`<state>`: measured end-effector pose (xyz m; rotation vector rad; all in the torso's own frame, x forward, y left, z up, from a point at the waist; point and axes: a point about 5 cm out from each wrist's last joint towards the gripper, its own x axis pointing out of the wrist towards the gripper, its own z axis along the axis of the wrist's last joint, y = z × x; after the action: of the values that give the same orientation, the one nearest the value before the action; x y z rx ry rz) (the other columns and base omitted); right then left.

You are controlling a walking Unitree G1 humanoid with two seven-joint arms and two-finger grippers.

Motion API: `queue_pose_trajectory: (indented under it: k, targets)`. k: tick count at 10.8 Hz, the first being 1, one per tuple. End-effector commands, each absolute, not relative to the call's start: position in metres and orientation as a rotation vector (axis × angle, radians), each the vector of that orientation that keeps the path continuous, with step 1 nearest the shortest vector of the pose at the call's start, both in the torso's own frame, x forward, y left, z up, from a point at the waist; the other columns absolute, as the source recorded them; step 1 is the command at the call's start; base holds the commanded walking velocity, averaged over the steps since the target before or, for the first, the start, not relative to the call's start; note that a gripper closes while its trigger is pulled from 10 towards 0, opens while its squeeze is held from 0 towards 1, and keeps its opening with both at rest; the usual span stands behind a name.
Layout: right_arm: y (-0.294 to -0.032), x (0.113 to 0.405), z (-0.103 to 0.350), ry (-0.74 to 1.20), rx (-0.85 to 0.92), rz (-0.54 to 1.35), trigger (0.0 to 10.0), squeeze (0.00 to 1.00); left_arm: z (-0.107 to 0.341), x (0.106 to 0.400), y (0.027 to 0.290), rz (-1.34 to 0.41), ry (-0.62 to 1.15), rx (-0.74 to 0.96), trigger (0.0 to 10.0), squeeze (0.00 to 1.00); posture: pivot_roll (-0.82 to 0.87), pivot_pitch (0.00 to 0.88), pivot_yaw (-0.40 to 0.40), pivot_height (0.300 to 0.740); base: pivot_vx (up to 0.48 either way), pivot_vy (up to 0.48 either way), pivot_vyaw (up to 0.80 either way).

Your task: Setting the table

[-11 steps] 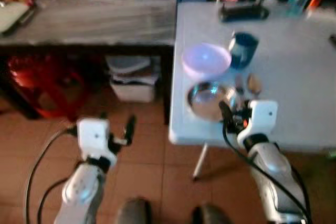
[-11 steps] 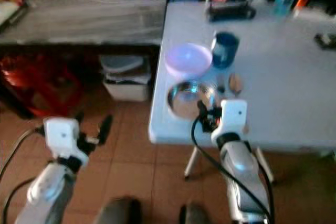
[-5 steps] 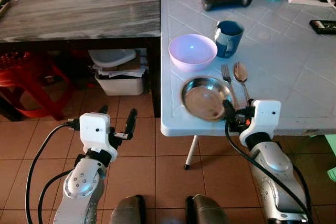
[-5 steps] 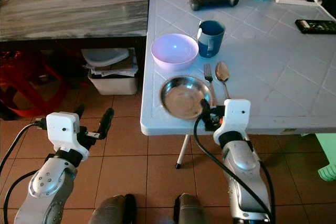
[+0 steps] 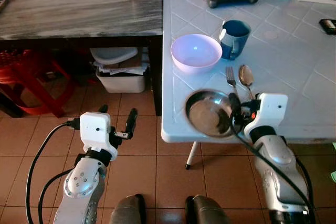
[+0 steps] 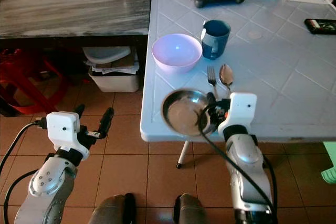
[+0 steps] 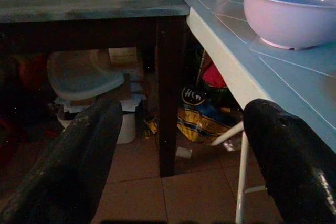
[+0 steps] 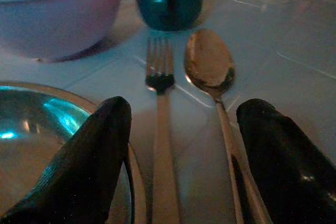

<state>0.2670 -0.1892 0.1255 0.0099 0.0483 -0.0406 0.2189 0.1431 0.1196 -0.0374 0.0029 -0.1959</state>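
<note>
White table (image 5: pixel 294 61) at the near edge: right gripper over the cutlery.

Fork (image 8: pixel 160 114) and spoon (image 8: pixel 212 72) lie side by side just beside the steel plate (image 5: pixel 207 113), with the pink bowl (image 5: pixel 196 52) and blue mug (image 5: pixel 234 39) beyond. Right gripper (image 8: pixel 178 150) has its fingers spread, straddling both handles, one finger over the plate's rim. To pick up the plate, it likely needs to close its fingers on the rim. Left gripper (image 5: pixel 116 124) hangs spread above the floor.
</note>
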Motion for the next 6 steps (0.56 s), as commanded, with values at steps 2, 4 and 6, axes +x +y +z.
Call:
queue_pose_trajectory:
  k: [2, 4, 6]
  targets:
    - [-0.192, 0.266, 0.117, 0.096, 0.013, -0.065, 10.0, 0.00, 0.120, 0.218, 0.144, -0.196, 0.002, -0.025, 10.0, 0.00, -0.03, 0.139, 0.034, 0.740, 0.000, 0.000, 0.00]
    - [-0.197, 0.264, 0.113, 0.123, 0.013, -0.111, 10.0, 0.00, 0.120, 0.219, 0.144, -0.196, 0.000, -0.025, 10.0, 0.00, -0.03, 0.140, 0.036, 0.740, 0.000, 0.000, 0.00]
    - [-0.193, 0.270, 0.127, 0.057, -0.012, -0.091, 10.0, 0.00, 0.121, 0.221, 0.145, -0.194, -0.004, -0.022, 10.0, 0.00, -0.03, 0.141, 0.036, 0.740, 0.000, 0.000, 0.00]
